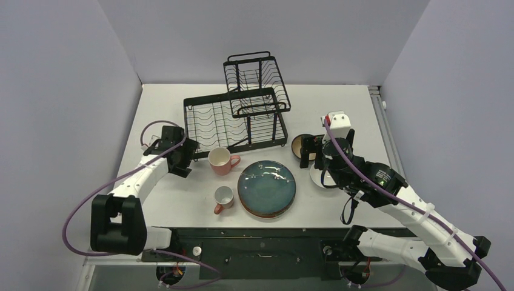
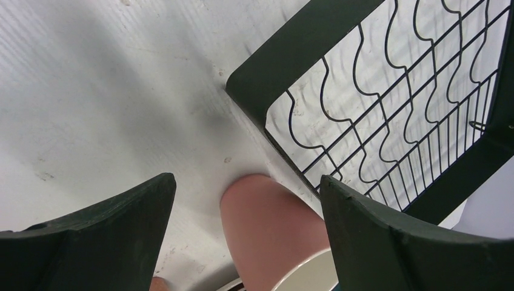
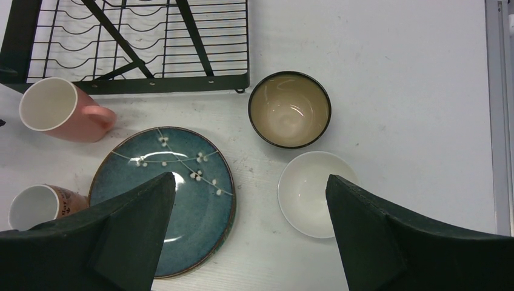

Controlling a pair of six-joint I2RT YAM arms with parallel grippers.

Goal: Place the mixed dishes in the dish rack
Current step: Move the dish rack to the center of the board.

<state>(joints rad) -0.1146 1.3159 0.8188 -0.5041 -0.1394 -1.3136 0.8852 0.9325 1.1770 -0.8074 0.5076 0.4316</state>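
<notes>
Your left jaws stand wide apart with nothing in them. In the left wrist view the pink ceramic mug (image 2: 273, 224) shows in the gap between the two fingers (image 2: 97, 236) and appears to touch neither. From above, that mug (image 1: 219, 159) stands mouth up just beside the near edge of the black wire two-level dish rack (image 1: 236, 118).

Your right jaws are also spread wide and empty, hanging over the white table (image 1: 339, 109). In the right wrist view the gap between the fingers (image 3: 388, 236) frames bare table. The round dark teal plate with white blossoms (image 3: 166, 200) lies to the left of that gap and the small white bowl (image 3: 315, 191) to the right. The brown bowl with a cream inside (image 3: 290, 109) sits just beyond the white bowl and near the rack's front rail.

Count what is out: two mugs, the pink one and a white mug with an orange handle (image 1: 223, 195). That second mug stands close to the left rim of the teal plate. There are two bowls and one rack. The teal plate has a brown rim. You cannot tell how many plates, if any, lie below it. No dish shows in the rack.
</notes>
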